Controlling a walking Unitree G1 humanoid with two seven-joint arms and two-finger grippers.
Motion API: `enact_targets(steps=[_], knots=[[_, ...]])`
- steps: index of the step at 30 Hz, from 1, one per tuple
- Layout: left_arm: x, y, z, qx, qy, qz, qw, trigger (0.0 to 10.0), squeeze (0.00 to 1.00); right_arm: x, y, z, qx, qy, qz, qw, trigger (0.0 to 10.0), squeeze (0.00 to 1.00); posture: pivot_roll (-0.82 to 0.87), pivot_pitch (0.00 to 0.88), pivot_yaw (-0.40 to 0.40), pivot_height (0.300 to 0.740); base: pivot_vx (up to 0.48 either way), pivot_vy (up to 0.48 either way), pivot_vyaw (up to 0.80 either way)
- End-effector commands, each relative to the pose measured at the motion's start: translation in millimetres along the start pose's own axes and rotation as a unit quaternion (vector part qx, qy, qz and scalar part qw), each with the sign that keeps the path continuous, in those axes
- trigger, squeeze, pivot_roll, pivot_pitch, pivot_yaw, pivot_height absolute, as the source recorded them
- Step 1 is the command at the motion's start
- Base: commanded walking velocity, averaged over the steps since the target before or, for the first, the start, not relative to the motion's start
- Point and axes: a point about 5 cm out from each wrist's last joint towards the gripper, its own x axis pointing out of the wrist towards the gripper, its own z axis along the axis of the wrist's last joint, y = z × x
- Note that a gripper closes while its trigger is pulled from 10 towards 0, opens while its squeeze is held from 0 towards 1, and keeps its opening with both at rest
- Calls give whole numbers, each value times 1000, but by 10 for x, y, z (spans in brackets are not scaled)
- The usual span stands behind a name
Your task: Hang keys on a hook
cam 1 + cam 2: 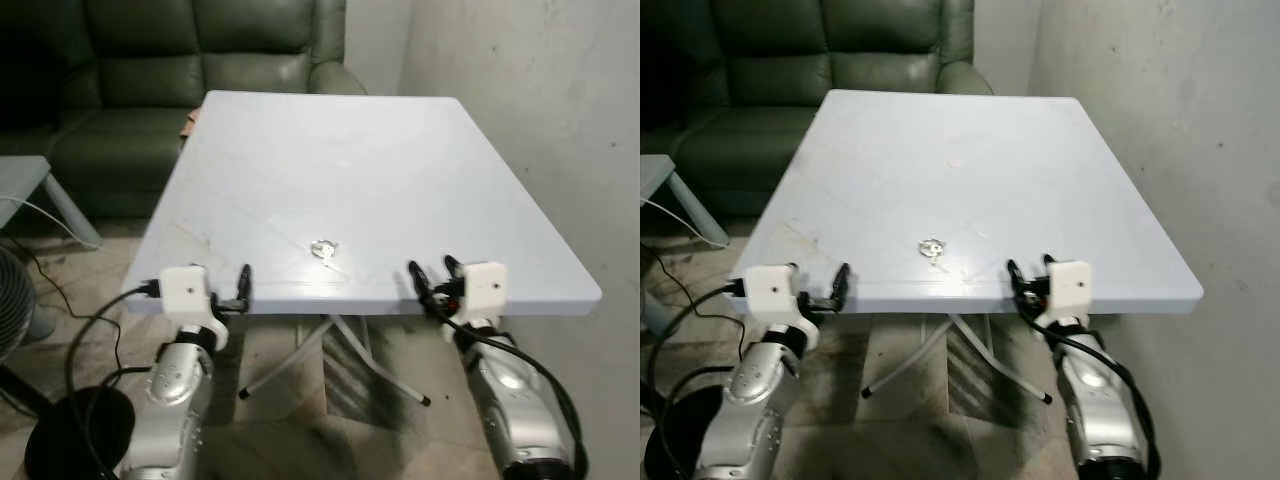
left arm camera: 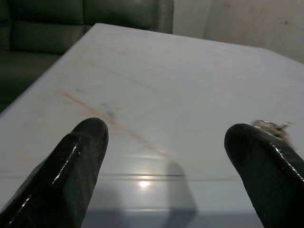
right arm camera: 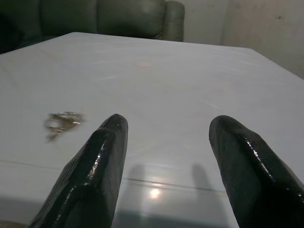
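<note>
Head views, keys: I'm seeing the keys [image 1: 324,249] lying flat on the white table [image 1: 300,130], near its front edge, roughly midway between my two arms. Nothing is holding them.
Head views, grippers: I'm holding the left gripper [image 1: 236,290] and the right gripper [image 1: 432,280] level with the table's front edge, both well apart from the keys.
Head views, progress: I'm judging the task as not started; pickup, carry and hanging are all left.
Head views, hook: I'm not finding any hook. The wall [image 1: 520,90] on the right looks bare, and the green sofa [image 1: 200,60] is sitting behind the table.
Left wrist view: I'm reading the fingers [image 2: 71,171] as spread wide and empty; the keys [image 2: 271,127] are partly cut off behind one finger.
Right wrist view: fingers [image 3: 95,171] also spread and empty, keys [image 3: 61,121] lying off to one side, blurred. I'm not able to count keys or make out the ring.
</note>
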Motion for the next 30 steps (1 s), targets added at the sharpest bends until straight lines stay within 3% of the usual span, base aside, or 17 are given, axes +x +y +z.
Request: enact_targets(steps=[1, 11, 18, 20, 30], knots=[[1, 34, 41, 1, -7, 10, 1000, 10000, 0, 30, 52, 27, 4, -4, 9, 1000, 10000, 0, -46, 16, -14, 740, 0, 480, 0], [-7, 58, 43, 4, -4, 13, 1000, 10000, 0, 32, 74, 22, 3, -3, 17, 1000, 10000, 0, -41, 15, -14, 740, 0, 480, 0], [-11, 58, 36, 8, -2, 21, 1000, 10000, 0, 29, 81, 17, 2, -1, 20, 1000, 10000, 0, -42, 13, -16, 740, 0, 0, 0], [-3, 55, -4, -11, 20, 26, 999, 10000, 0, 25, 78, 13, 2, 0, 21, 1000, 10000, 0, -43, 12, -16, 740, 0, 0, 0], [-32, 80, -8, 16, 20, 23, 999, 10000, 0, 27, 54, 15, -1, 4, 24, 1000, 10000, 0, -39, 19, -18, 740, 0, 0, 0]])
